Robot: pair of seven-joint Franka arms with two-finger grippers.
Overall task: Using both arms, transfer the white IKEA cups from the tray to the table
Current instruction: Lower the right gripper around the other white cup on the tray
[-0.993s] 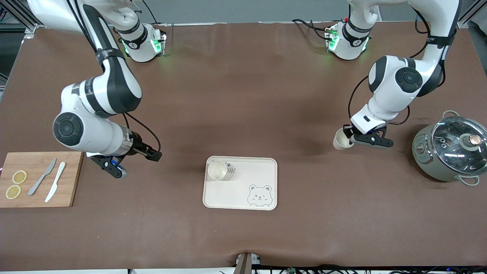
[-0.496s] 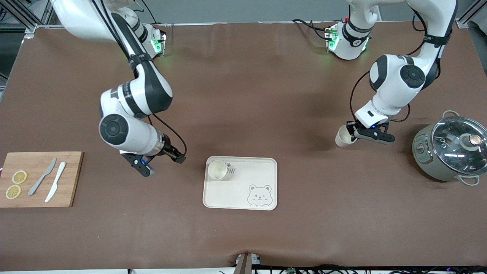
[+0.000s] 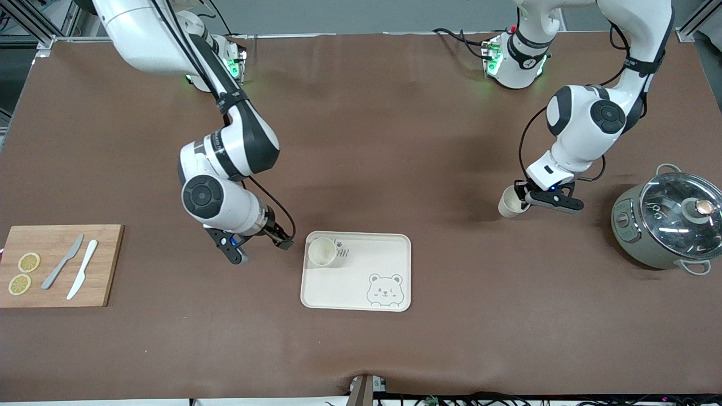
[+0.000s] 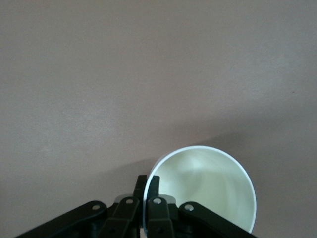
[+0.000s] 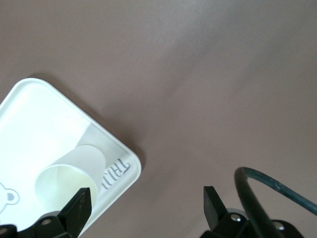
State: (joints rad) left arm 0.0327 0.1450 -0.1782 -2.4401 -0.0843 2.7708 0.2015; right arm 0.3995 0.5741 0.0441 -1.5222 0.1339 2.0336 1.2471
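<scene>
One white cup stands upright in a corner of the cream bear-print tray, the corner nearest the right arm's end. My right gripper hangs open just beside that corner, nothing between its fingers. The right wrist view shows the same cup on the tray, with the right gripper over bare table next to it. My left gripper is shut on the rim of the second white cup, held tilted over the table between tray and pot. In the left wrist view the fingers pinch that cup's wall.
A wooden cutting board with two knives and lemon slices lies at the right arm's end. A grey pot with a glass lid stands at the left arm's end.
The right arm has swung from beside the cutting board over to the tray's corner, gripper still open. The left gripper has come down with its cup.
</scene>
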